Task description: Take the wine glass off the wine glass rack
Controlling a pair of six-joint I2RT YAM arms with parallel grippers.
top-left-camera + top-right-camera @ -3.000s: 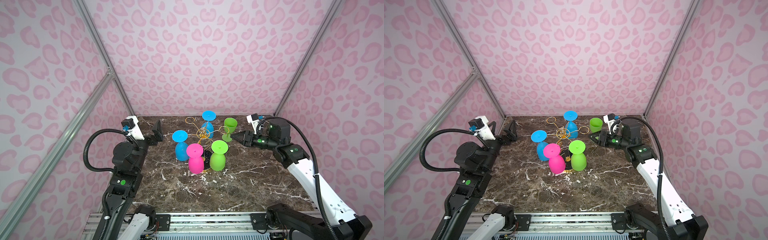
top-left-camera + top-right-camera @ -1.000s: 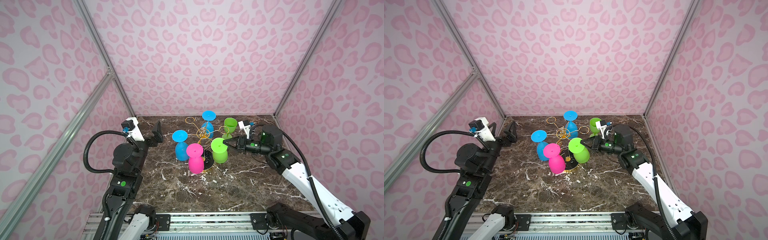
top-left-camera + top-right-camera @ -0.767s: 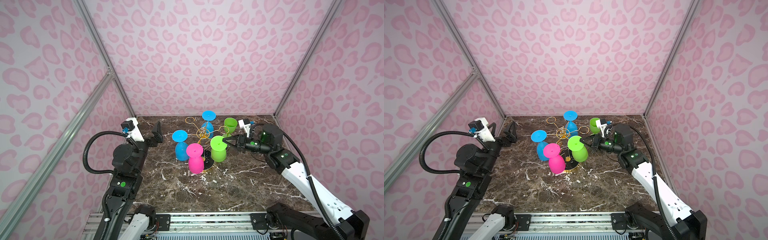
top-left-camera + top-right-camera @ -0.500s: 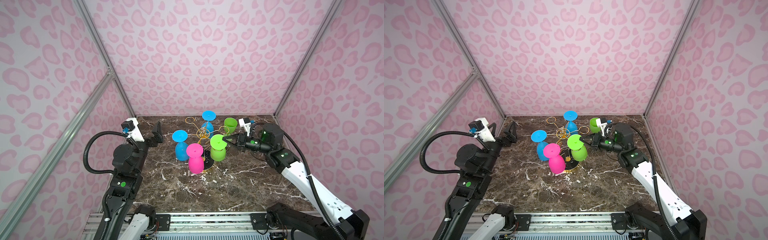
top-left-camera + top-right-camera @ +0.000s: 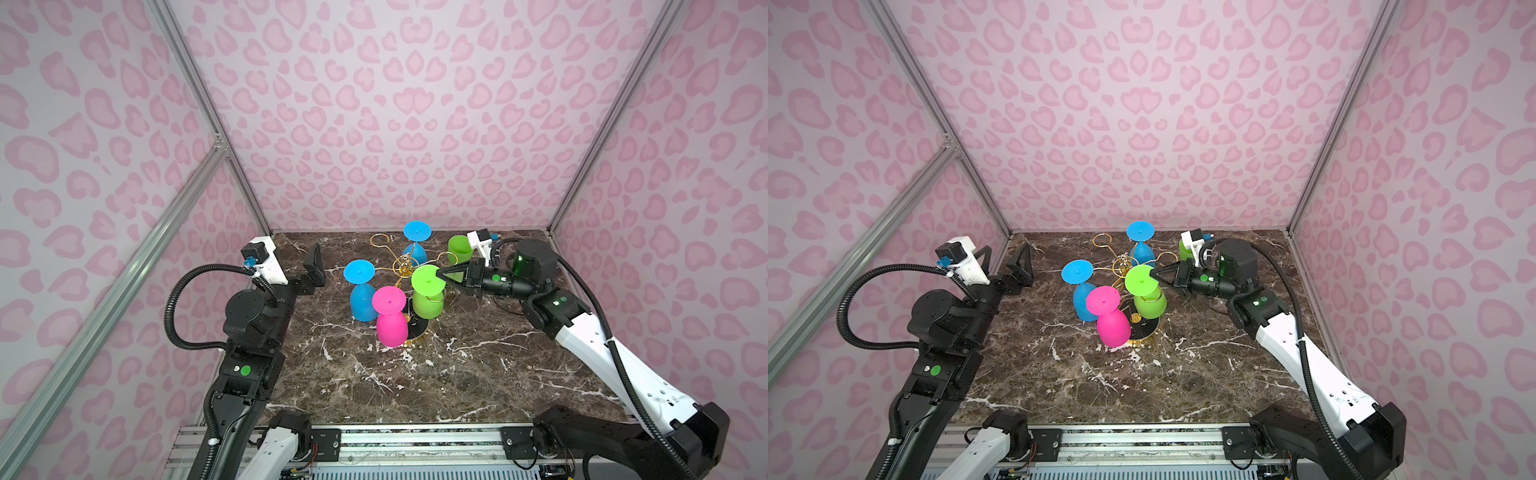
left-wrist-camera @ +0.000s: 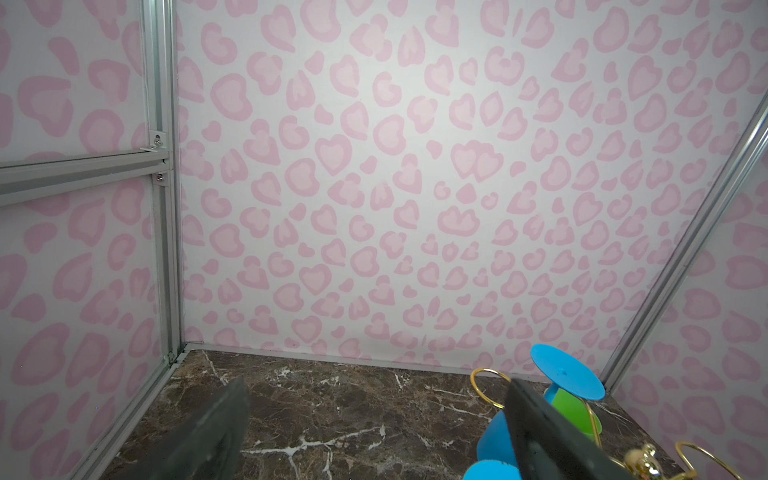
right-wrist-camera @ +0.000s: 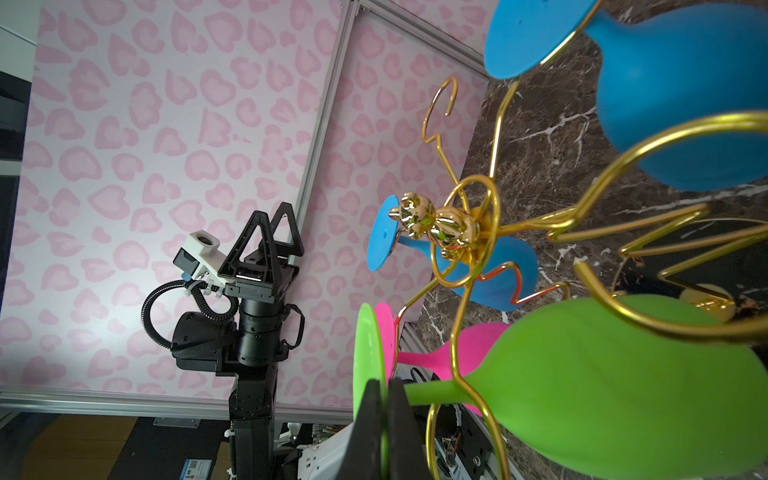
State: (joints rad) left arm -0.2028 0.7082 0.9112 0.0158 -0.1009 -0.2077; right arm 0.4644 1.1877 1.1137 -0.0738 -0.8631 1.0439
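The gold wire wine glass rack (image 5: 405,264) (image 5: 1123,262) (image 7: 449,224) stands mid-table on a black base (image 5: 1148,328). A green wine glass (image 5: 428,305) (image 5: 1148,305) (image 7: 602,382) hangs upside down on it, its stem still inside a wire loop. My right gripper (image 5: 442,276) (image 5: 1154,274) (image 7: 384,384) is shut on the rim of that glass's round foot. My left gripper (image 5: 312,266) (image 5: 1003,259) (image 6: 378,415) stands open and holds nothing, near the back left corner, apart from the rack.
Two blue glasses (image 5: 359,286) (image 5: 415,241) and a pink glass (image 5: 390,316) also hang upside down on the rack. Another green glass (image 5: 459,249) stands upright on the marble table (image 5: 415,386) behind my right gripper. Pink patterned walls enclose three sides.
My right gripper, shut on the green glass's foot, has shifted it slightly left and up toward the rack's centre. The left arm has not moved.
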